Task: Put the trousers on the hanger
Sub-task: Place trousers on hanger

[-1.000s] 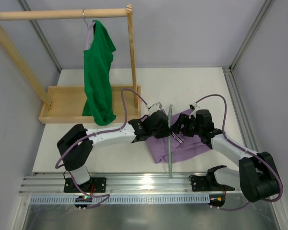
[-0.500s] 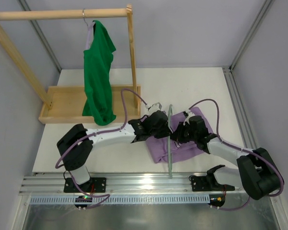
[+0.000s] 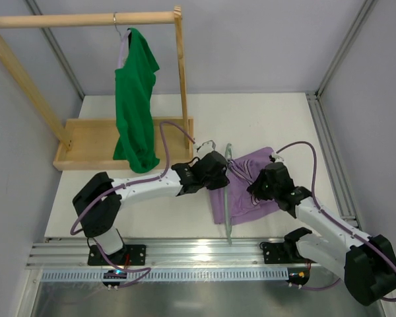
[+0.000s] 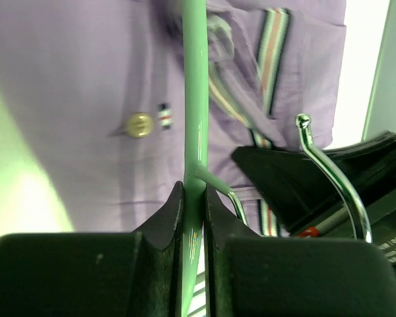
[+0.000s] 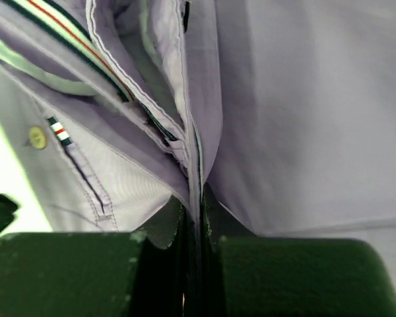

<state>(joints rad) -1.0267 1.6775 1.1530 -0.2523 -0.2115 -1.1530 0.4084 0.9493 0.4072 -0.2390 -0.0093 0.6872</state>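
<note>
The left end effector (image 4: pixel 195 198) is clamped tight on the thin green bar of the hanger (image 4: pixel 195 99). The right end effector (image 5: pixel 194 214) pinches a fold of the trousers (image 5: pixel 290 112) lying on the desk (image 3: pixel 264 119).

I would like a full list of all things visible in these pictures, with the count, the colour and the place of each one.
trousers: one, lilac, crumpled on the table between the two arms
hanger: one, pale mint green, over the left part of the trousers
top: one, bright green, hanging from the rack
rack: one, light wood, far left of the table
table: one, white, under everything
rail: one, silver, near edge, at the arm bases
left arm: one, white and black, reaching in from near left
right arm: one, white and black, reaching in from near right
left pincer: one, black, shut on the hanger
right pincer: one, black, shut on a trouser fold
</note>
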